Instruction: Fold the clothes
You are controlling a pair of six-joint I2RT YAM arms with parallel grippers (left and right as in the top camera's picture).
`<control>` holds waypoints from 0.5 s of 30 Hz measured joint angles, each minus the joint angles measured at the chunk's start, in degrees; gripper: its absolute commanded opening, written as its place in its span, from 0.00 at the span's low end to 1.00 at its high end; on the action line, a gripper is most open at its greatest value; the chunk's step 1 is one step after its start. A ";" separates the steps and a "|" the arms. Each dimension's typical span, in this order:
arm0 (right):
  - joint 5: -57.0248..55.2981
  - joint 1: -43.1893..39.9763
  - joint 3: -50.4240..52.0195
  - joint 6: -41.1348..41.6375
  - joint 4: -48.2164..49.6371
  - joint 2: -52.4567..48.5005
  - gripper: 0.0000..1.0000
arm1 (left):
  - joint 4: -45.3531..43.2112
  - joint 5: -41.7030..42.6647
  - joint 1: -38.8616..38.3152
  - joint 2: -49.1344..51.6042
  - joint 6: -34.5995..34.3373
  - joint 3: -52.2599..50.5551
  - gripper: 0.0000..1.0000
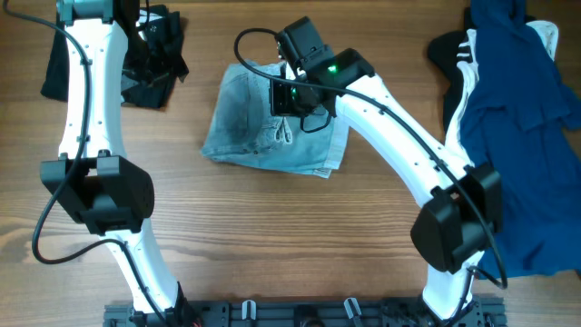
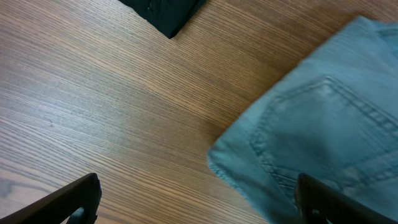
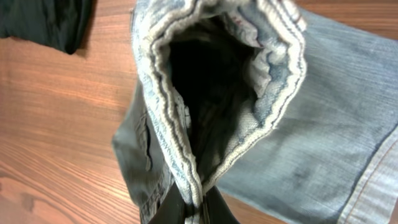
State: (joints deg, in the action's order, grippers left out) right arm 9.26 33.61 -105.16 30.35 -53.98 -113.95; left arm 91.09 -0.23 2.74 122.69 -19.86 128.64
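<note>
The light-blue denim jeans (image 1: 254,127) lie folded at the table's middle. My right gripper (image 1: 289,98) is shut on the jeans' thick hemmed edge (image 3: 205,155), which stands up in a loop above the rest of the denim in the right wrist view. My left gripper (image 2: 199,202) is open and empty, well above the wood, with a stitched back pocket of the jeans (image 2: 323,124) just by its right finger. A black garment (image 1: 154,54) lies at the back left; its corner shows in the left wrist view (image 2: 165,12) and in the right wrist view (image 3: 43,22).
A pile of navy, white and black garments (image 1: 517,118) covers the right side of the table. Bare wood (image 1: 272,236) spans the front.
</note>
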 measured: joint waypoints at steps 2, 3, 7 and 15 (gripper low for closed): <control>-0.15 0.00 -2.36 -0.68 -2.60 0.66 0.04 | 0.00 0.02 0.00 0.00 0.02 0.00 1.00; 0.04 0.00 -3.56 -1.16 -3.08 0.79 0.04 | 0.00 0.00 0.00 0.00 0.02 0.00 1.00; 3.54 -0.04 -6.78 -2.84 -1.79 2.12 0.04 | 0.00 0.00 0.00 0.00 0.00 0.00 1.00; 14.45 -0.13 -6.91 -4.79 0.42 2.64 0.04 | 0.00 0.00 0.00 0.00 0.02 0.00 1.00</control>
State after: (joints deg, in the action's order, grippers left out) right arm 23.70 33.47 -112.07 25.56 -53.56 -111.31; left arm 91.09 -0.23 2.74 122.69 -19.84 128.64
